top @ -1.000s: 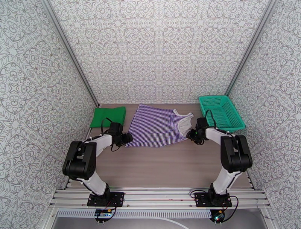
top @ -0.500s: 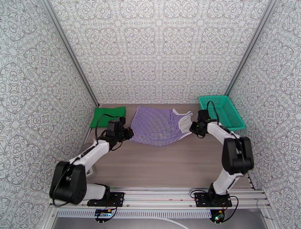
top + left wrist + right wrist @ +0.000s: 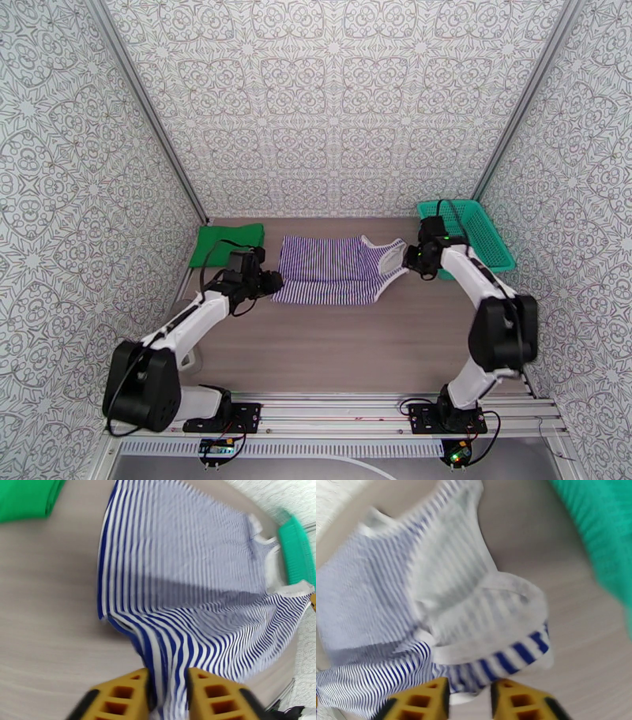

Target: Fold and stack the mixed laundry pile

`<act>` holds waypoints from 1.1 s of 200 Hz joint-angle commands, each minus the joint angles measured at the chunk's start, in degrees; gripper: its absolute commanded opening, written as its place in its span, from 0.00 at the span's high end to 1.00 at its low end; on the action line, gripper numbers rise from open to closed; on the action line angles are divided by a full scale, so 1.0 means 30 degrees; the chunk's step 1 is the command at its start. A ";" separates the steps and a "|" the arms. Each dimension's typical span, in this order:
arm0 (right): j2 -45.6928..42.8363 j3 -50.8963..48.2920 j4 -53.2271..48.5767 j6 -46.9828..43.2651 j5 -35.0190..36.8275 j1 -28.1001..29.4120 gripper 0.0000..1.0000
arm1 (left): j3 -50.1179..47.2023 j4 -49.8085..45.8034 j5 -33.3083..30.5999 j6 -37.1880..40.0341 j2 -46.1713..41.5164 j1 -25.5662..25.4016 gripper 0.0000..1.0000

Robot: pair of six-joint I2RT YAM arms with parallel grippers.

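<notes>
- Left gripper (image 3: 166, 673): the yellow fingers stand a moderate gap apart, with gathered cloth of the striped shirt (image 3: 177, 578) running between them. The stripes converge on the gap. Whether the cloth is clamped cannot be told.
- Right gripper (image 3: 470, 685): the fingers stand apart at a similar gap. The shirt's white-trimmed edge lies at the tips, with bare surface visible through the gap below it. The picture is blurred.
- In the top view, the left gripper is at the shirt's near left corner and the right gripper at its collar end.
- Striped shirt: it is on the far half of the table (image 3: 355, 339). One layer lies flat, and the other rises towards the left fingers, casting a shadow on the flat layer.
- Green cloth (image 3: 227, 243): it lies flat at the far left, just beside the shirt and apart from it.
- Teal basket (image 3: 478, 233): it sits at the far right, behind the right wrist.
</notes>
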 commanded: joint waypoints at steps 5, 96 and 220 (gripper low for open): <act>-0.0362 -0.1753 0.0829 0.0424 -0.0703 0.0122 0.50 | -0.1349 -0.0254 -0.1409 -0.0377 -0.0281 -0.0154 0.44; -0.3473 -0.6546 0.3831 0.1550 -0.3102 -0.1930 0.40 | -0.5507 0.1813 0.0315 -0.2616 -0.1641 -0.0484 0.33; -0.4868 -0.9493 0.6485 0.4445 -0.4250 -0.0326 0.52 | -0.5278 0.5552 0.0179 -0.4456 0.0874 -0.2036 0.77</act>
